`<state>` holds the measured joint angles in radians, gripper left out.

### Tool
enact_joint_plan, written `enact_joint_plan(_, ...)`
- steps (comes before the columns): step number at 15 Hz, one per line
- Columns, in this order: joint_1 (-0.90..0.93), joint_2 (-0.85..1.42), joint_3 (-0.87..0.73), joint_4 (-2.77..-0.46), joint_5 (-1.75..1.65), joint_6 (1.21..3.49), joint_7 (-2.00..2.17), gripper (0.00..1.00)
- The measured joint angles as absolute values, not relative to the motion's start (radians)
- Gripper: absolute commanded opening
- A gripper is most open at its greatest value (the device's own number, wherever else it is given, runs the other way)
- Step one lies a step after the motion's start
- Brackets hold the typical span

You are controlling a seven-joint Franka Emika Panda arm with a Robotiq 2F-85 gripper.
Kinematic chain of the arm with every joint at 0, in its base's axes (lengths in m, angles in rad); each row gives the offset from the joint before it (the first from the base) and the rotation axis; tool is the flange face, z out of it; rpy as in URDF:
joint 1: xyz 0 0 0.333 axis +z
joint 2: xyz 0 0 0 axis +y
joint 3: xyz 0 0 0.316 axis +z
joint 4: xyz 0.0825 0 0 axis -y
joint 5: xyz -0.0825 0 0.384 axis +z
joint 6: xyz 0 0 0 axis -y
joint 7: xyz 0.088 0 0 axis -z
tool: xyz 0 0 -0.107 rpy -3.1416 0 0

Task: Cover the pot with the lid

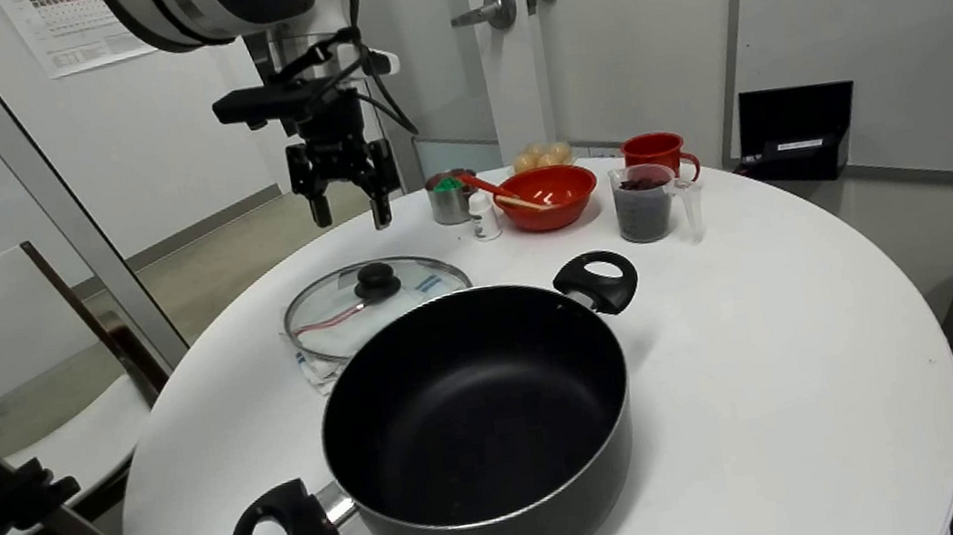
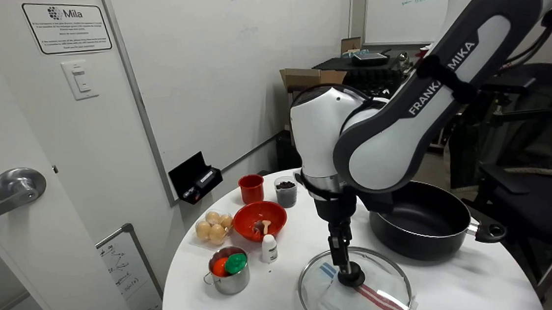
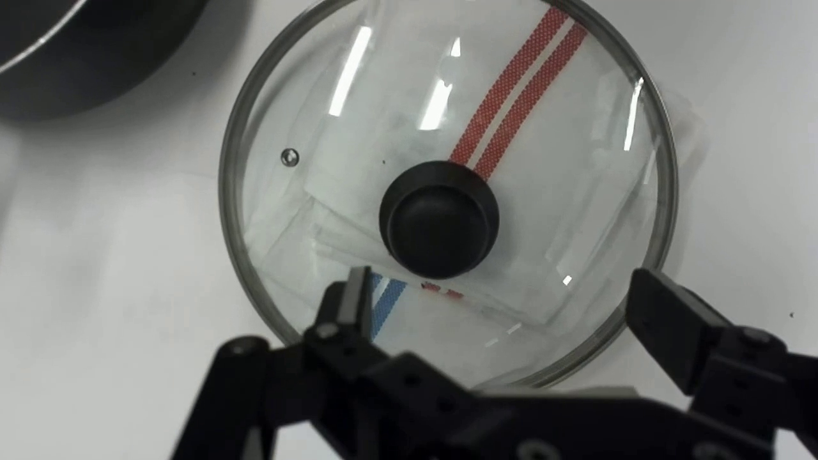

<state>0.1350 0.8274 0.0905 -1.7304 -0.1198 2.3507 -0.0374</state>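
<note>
- Glass with a metal rim, below the fingers (image 3: pixel 671 326): lid (image 3: pixel 530 211), flat over a striped cloth (image 1: pixel 322 372) on the counter (image 1: pixel 776 375), with its black knob (image 3: pixel 439 220) uppermost.
- Condition of fingers: spread wide, nothing held; apart from the knob (image 1: pixel 377 281), as confirmed in an exterior view.
- Governing relation: knob beneath the fingers, off-centre, slightly ahead of the tips and nearer the finger at picture left in the wrist view.
- Long axis: none, knob and lid both round. Judged acceptable at the present heading, needing only centring and descent.
- Pot (image 1: pixel 476 406): uncovered, ahead of the fingers and toward picture left in the wrist view, just beside the lid, with a strip of counter between.
- Boundary: counter's edge (image 1: pixel 227 330), past the lid on the side away from the pot, to picture left of the fingers in an exterior view.
- Open room: bare counter on both sides of the lid in the wrist view; metal cup (image 2: pixel 232 282), white bottle (image 2: pixel 270 251) and red bowl (image 2: pixel 260 211) apart from the lid, to picture left of the fingers in an exterior view.
- Stage, as judged: approach to the knob, covering not yet done. Possible fault: a knock of the lid against the pot's wall if raised too little in crossing.
</note>
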Motion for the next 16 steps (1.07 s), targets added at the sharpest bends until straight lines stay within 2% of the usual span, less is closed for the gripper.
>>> enact_joint_plan(16,0.135,0.970,0.080,-1.647,-0.099,2.351,0.002,1.00)
